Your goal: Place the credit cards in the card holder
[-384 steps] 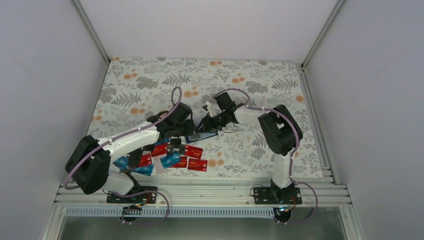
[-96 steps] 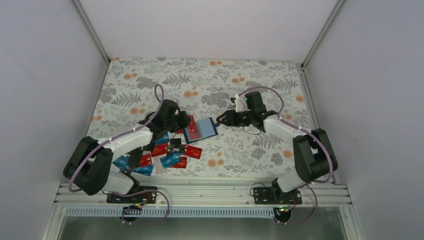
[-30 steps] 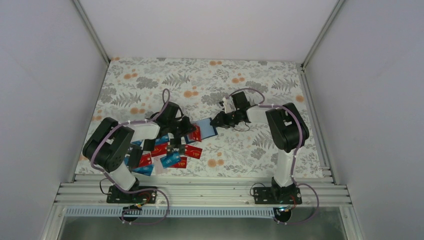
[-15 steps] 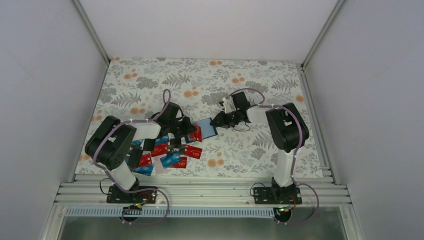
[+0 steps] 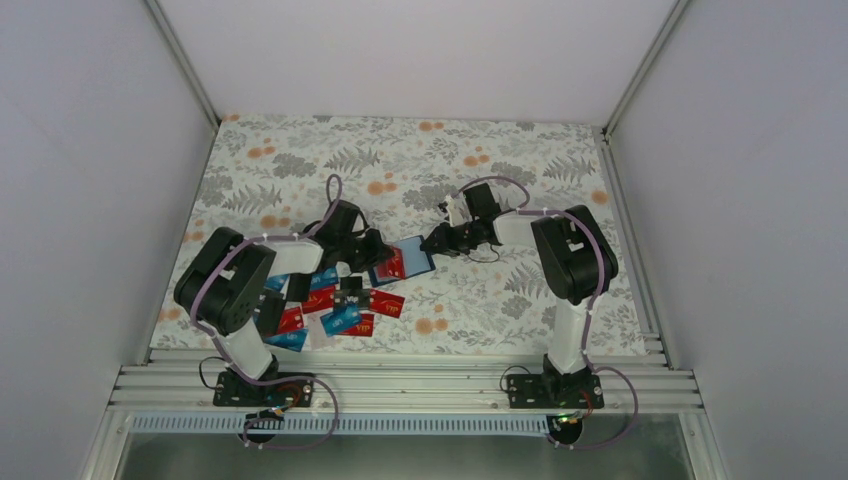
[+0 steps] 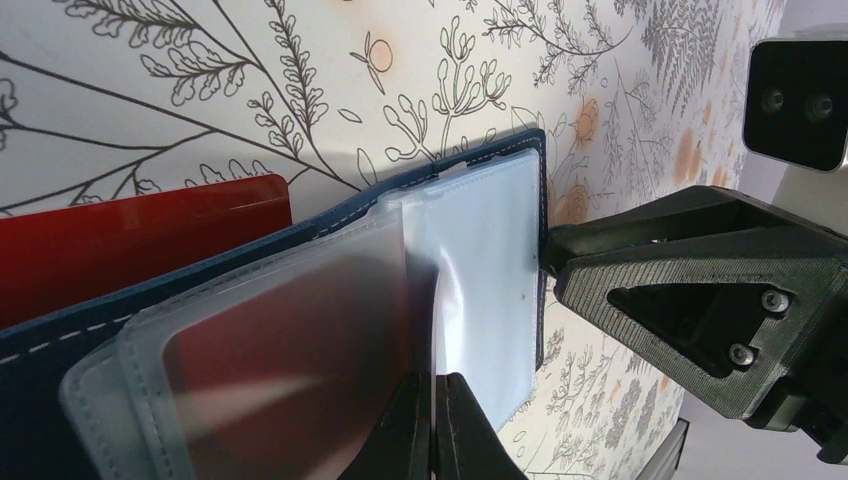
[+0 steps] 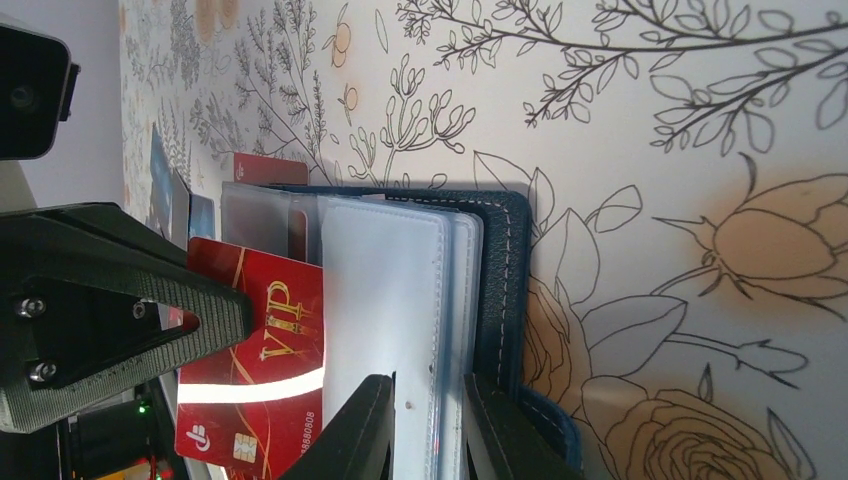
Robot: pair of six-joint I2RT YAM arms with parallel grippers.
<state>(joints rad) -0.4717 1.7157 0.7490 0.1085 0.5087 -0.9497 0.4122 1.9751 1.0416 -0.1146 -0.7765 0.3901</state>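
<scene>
Just left of the card holder (image 5: 412,251), on its near side, the loose credit cards (image 5: 384,304) lie overlapping in red, light blue, black and white on the flowered cloth (image 5: 300,170). My left claw (image 6: 435,387) reaches in at the holder's left side with its jaws pressed together. The thin edge of a frosted sleeve (image 6: 300,350) runs in between them, yet I cannot tell whether I truly hold it or the card behind it. That red card (image 7: 262,400), with gold VIP lettering, sits among the holder's leaves just beside this claw, part of it poking out to the left. A second red card (image 6: 120,240) lies flat on the cloth, its edge tucked behind the holder's navy cover. The card holder itself lies open between my two claws, its clear sleeves (image 7: 385,300) spread apart. At its right edge my right claw (image 7: 430,392) is set narrow, its fingers nipping the stack of sleeves just beside the stitched cover
</scene>
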